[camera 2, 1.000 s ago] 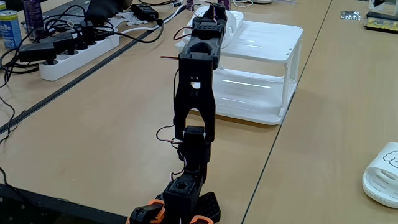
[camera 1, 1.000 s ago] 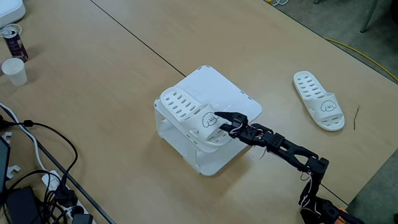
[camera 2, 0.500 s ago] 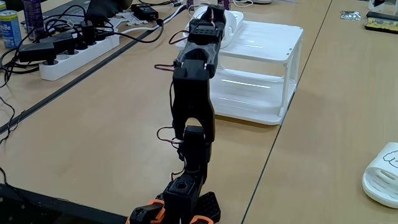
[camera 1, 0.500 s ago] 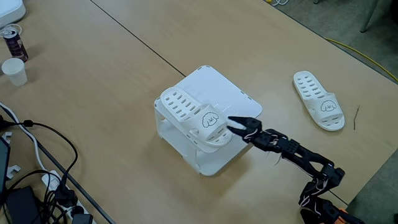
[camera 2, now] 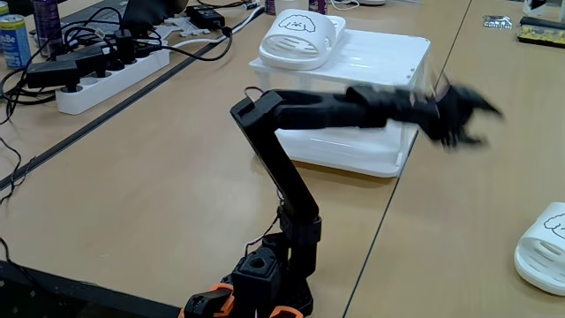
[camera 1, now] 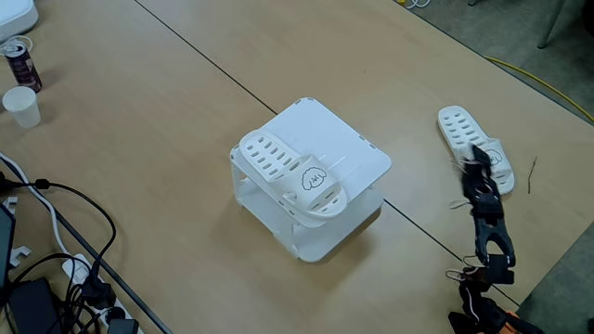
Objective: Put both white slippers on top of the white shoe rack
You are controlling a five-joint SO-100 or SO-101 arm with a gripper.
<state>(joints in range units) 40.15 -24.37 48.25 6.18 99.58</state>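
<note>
I see one white slipper (camera 1: pixel 295 178) lying on top of the white shoe rack (camera 1: pixel 348 148), along the rack's near-left edge in a fixed view, its puppy-face strap toward the lower right. In a fixed view from behind the arm, that same slipper (camera 2: pixel 298 37) sits along the rack's left edge, strap end facing the camera, and the rest of the shoe rack's (camera 2: pixel 388 55) top panel is bare.

The second white slipper (camera 1: pixel 461 134) lies flat on the worktop (camera 1: pixel 167 111), well apart from the rack, off to the right. In the view from behind the arm, only its toe end (camera 2: pixel 546 250) shows at the right edge.

My hand (camera 1: pixel 476 161) is blurred with motion. It hangs over the strap end of the loose slipper in a fixed view, and beside the rack's right front corner (camera 2: pixel 477 117) in the view from behind the arm. There its two fingers look spread with nothing between them, though the smear makes the gap hard to judge.

A power strip (camera 2: pixel 110 78) with tangled cables lies on the left of the worktop, a paper cup (camera 1: pixel 21 106) and a drink can (camera 1: pixel 19 61) beyond it.
</note>
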